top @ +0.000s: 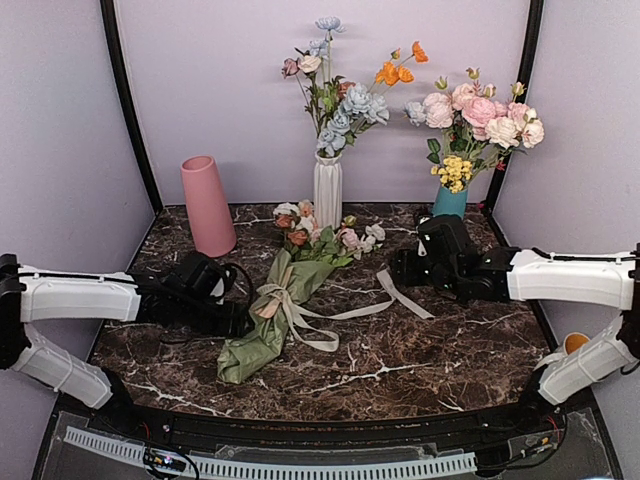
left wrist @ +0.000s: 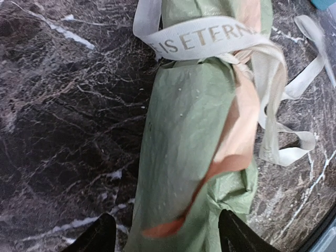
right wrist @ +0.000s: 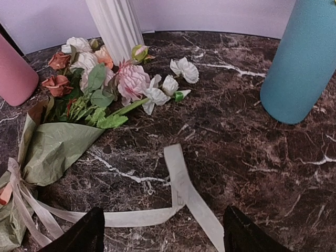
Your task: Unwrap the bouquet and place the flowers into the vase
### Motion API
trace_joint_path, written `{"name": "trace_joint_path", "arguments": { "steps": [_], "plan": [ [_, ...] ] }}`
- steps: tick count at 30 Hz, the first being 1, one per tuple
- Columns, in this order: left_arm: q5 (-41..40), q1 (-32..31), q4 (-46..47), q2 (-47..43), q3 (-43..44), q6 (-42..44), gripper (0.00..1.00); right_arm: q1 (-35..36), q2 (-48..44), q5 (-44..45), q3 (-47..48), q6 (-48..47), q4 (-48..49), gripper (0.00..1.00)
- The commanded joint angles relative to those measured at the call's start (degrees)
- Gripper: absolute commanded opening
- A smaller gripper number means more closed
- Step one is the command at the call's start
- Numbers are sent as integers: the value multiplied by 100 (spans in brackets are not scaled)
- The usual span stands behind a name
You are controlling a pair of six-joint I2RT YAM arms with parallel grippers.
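Although the cream ribbon (top: pixel 405 296) trails slack across the marble surface (top: pixel 440 350), it still loops the bouquet (top: pixel 285 295), and the green paper wrap (left wrist: pixel 184 136) encloses the stems, so unwrapping looks barely begun. The bouquet lies between the arms, and its flowers (top: pixel 320 235) are not yet in the pink vase (top: pixel 207 205), upright at the left rear. The left fingers (left wrist: pixel 97 233) and right fingers (right wrist: pixel 84 231) stand wide apart, holding nothing.

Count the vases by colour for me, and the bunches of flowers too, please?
Pink vase: 1
White vase: 1
Teal vase: 1
Bunches of flowers: 3 (wrapped bunch, blue-and-orange bunch, pink rose bunch)
Total: 6
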Motion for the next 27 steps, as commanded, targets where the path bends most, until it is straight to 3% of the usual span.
{"name": "trace_joint_path", "arguments": {
  "steps": [1, 6, 12, 19, 22, 27],
  "plan": [
    [-151, 31, -1040, -756, 408, -41, 71, -44, -7, -280, 493, -25, -822, 89],
    [-671, 52, -1153, -968, 646, 91, 68, -28, -81, -823, 819, -273, -1344, 95],
    [-1200, 262, -411, -487, 436, 156, 51, 14, -288, -1650, 444, -179, -337, 89],
    [-107, 258, 273, 580, 470, 404, 26, 163, -150, -1827, 440, 117, -131, 85],
    [702, 122, 757, 716, 301, 315, 23, 211, -247, -1714, 378, 164, -284, 85],
    [1247, -662, 1243, 1289, 715, 145, 23, 224, -699, -1393, 87, 328, -410, 85]
  ]
}}
